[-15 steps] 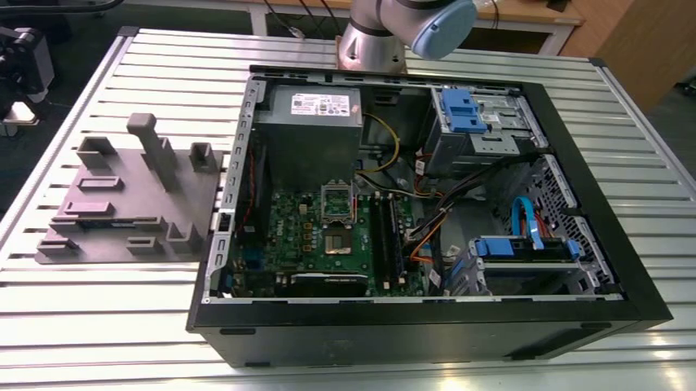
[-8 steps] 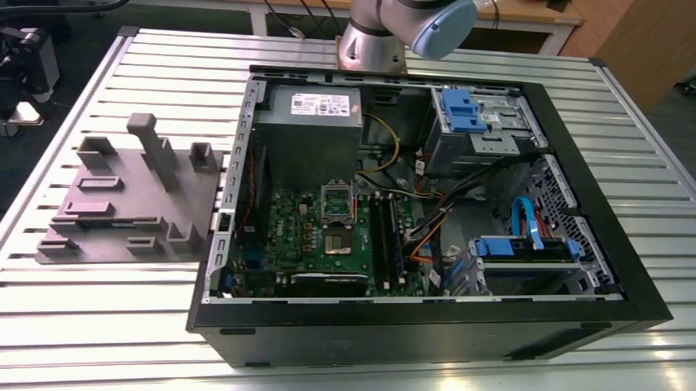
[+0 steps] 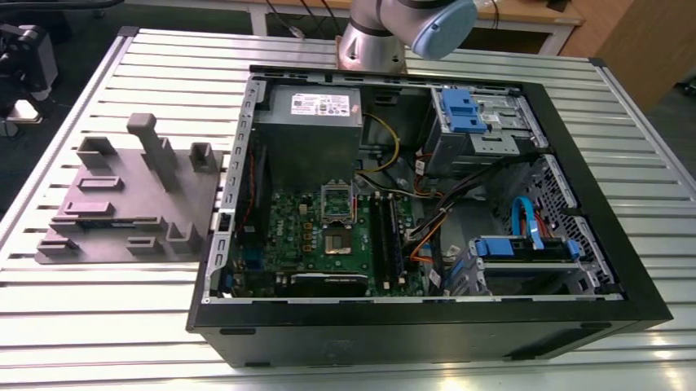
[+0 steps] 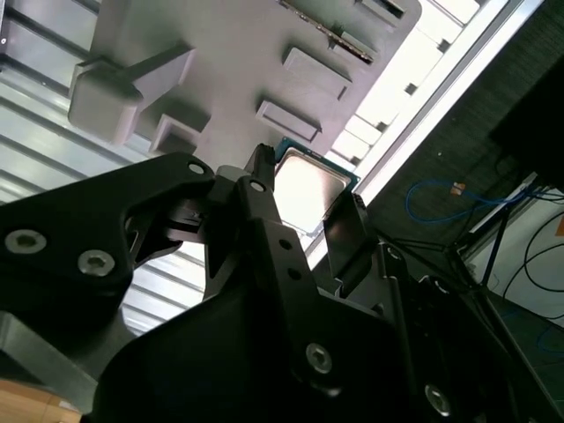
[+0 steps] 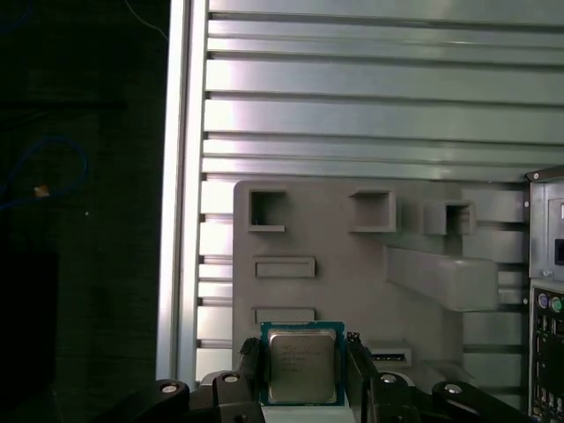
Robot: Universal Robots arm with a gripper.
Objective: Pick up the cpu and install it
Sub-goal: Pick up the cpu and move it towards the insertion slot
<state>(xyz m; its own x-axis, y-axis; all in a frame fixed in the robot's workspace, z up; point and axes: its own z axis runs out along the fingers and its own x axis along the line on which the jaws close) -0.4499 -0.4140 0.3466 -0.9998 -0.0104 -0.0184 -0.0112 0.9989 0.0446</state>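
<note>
1. Silver-topped, green-rimmed, flat and square: one cpu (image 5: 301, 368), caught in the gripper, with fixture and table well behind it.
2. One gripper (image 5: 302, 361), matte black, angular, with two fingers (image 5: 250, 368). Pinches the cpu by two opposite edges, one finger per side. Same grip in the second wrist view: cpu (image 4: 308, 187), gripper (image 4: 307, 210), fingers (image 4: 345, 231).
3. One grey plastic fixture (image 5: 352, 264), matte and blocky, flat on the table. Counted on it in the first wrist view: three hollow square pockets (image 5: 268, 210), two low rectangular pads (image 5: 284, 266).
4. Same fixture (image 3: 130, 208) in the exterior view, with one tall upright post (image 3: 145, 138). Lies at the exterior view's left, just beside the PC case.
5. One table (image 3: 98, 326), shiny ribbed aluminium slats running side to side.
6. One black PC case (image 3: 435, 330), boxy, laid flat with its side open.
7. Inside the case:
   - one green motherboard (image 3: 288, 224)
   - one rectangular silver-framed socket (image 3: 338, 220) on the motherboard
   - one silver power supply box (image 3: 315, 106)
   - two blue plastic drive brackets (image 3: 470, 110)
   - loose orange, yellow and black wires (image 3: 419, 236)
8. One arm (image 3: 376, 37), a silver tube with a rounded pale blue cap, standing behind the case.
</note>
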